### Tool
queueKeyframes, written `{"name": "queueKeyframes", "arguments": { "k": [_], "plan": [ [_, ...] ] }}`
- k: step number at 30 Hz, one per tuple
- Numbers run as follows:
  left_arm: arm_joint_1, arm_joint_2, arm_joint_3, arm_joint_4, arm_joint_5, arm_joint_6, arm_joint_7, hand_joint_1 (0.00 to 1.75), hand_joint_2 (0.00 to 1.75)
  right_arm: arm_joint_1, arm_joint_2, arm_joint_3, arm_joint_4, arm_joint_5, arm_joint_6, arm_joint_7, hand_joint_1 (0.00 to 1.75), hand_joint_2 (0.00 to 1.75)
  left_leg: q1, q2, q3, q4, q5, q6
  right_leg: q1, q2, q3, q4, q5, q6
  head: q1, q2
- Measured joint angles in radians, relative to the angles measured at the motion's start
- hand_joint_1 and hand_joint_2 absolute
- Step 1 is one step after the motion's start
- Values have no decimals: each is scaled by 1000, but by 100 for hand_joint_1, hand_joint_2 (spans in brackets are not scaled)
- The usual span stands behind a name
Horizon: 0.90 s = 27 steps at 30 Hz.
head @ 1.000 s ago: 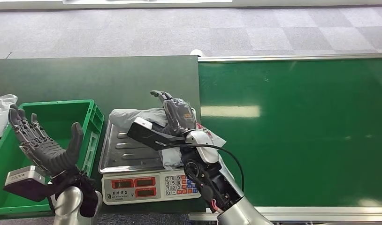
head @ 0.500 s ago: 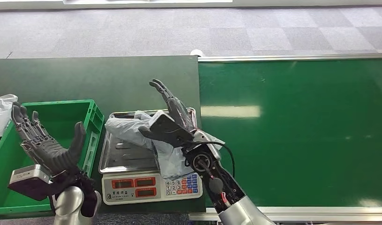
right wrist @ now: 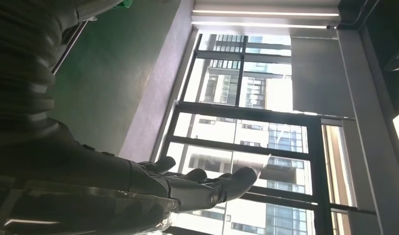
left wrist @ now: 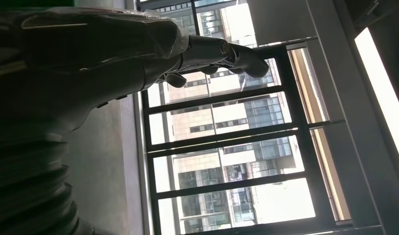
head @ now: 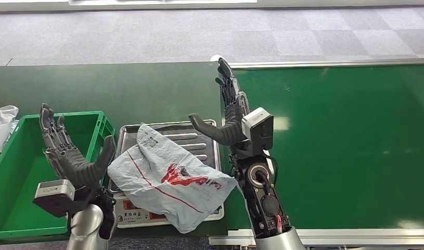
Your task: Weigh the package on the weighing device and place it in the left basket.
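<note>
Package [head: 171, 183]: a crumpled grey plastic mailer with red print and a small label, lying on the weighing device [head: 191, 136], draped over its front display. Both hands are raised beside it, left hand [head: 69, 153] and right hand [head: 228, 117], fingers spread, holding nothing. Left basket [head: 17, 172] sits just beside the scale.

left hand [left wrist: 89, 63], fingers spread, windows [left wrist: 227, 161] beyond

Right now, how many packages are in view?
2: a grey package draped over the scale, and a white bag at the far left beside the green basket; others may be hidden.
</note>
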Motion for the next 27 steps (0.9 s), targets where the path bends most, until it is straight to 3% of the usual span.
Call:
{"name": "queueKeyframes", "arguments": {
  "k": [14,19,24,27],
  "plan": [
    [-1,0,-8,1,-3,-3,0,0,175,9,0,-17,-22,-8,4,-5,0,175,0,0,0,0,0,0,0,0,0,0,0,0,0,0],
    [-1,5,-24,7,-54,-58,13,0,175,40,-3,-40,-84,-113,-15,-78,0,175,0,0,0,0,0,0,0,0,0,0,0,0,0,0],
    [3,27,-66,23,-250,-145,102,0,175,102,-12,-131,-208,-228,-43,-126,0,175,-1,0,0,0,0,0,-1,0,0,0,0,0,0,0],
    [6,43,-85,52,-454,-188,229,0,175,155,-16,-180,-291,-231,-53,-142,0,175,-1,0,0,0,0,0,-1,0,0,0,0,0,0,0]
  ]
}}
